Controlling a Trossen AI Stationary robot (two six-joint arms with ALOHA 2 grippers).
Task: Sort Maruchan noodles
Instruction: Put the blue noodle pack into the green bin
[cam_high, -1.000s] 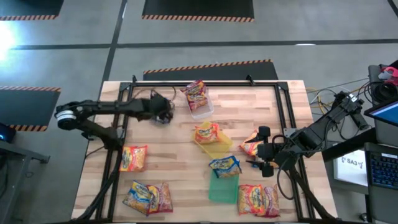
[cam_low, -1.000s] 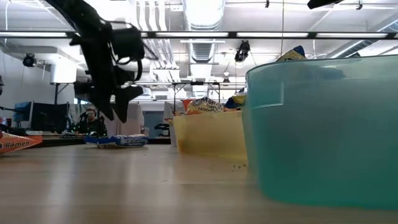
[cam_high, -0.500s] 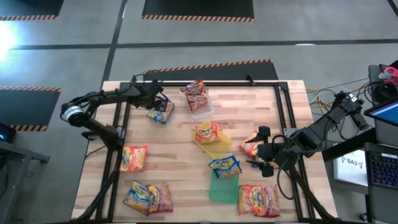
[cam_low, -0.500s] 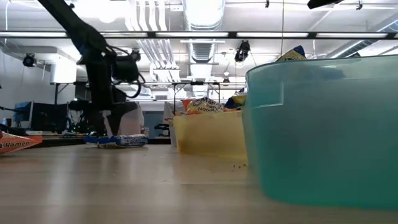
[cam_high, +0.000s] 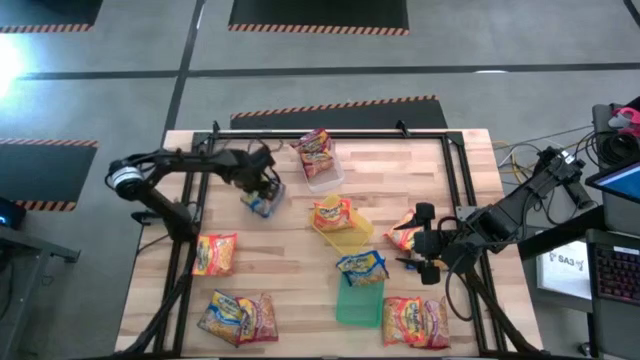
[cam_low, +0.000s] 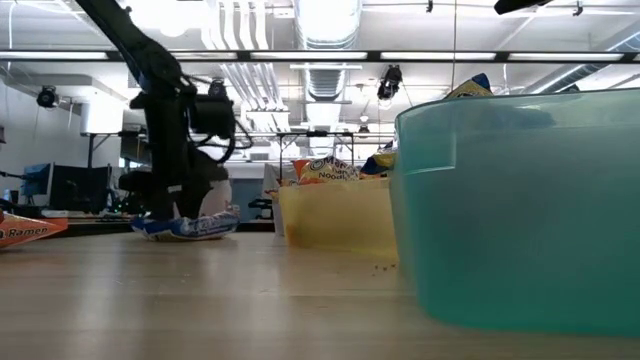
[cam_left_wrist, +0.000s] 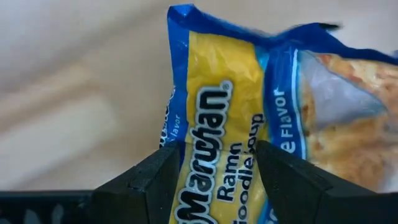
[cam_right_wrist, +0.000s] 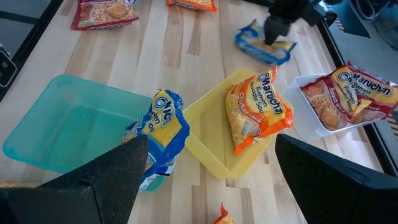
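A blue-and-yellow noodle packet (cam_high: 262, 202) is pinched between the fingers of the left tool (cam_high: 265, 185) near the far left part of the desk (cam_high: 380, 170); in the low view its ends sag onto the wood, so it is judged barely lifted, if at all. The pick-up of this packet is the step in hand.

One blue packet (cam_high: 361, 266) is seen propped on the rim of the green tray (cam_high: 357, 305), an orange packet (cam_high: 334, 214) lies in the yellow tray (cam_high: 350, 238), and a red packet (cam_high: 316, 152) rests in the clear tray (cam_high: 324, 180). Further packets lie loose along the near edge.

A lift and a carry toward the green tray are judged to be called for next.

The right tool (cam_high: 424, 245) is held spread wide and empty at the right side.
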